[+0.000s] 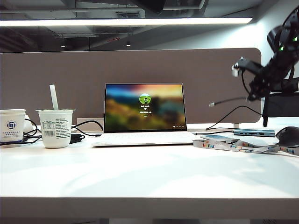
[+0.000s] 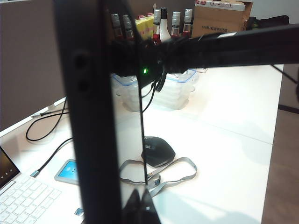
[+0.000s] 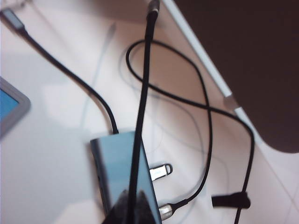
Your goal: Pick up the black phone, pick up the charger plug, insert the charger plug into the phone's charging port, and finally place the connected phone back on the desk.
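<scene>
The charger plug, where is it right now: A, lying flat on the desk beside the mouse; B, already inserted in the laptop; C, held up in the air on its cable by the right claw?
C: the right claw is shut on the thin black cable, and the charger plug hangs in the air beyond it, well above the desk.

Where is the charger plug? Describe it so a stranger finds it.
Start at the open laptop: just right of its screen, before the beige partition, the charger plug hangs in mid-air. It is the silver tip of a thin black cable pinched by the right gripper, high on the right; the left gripper holds the black phone. The other cables lie on the desk.
</scene>
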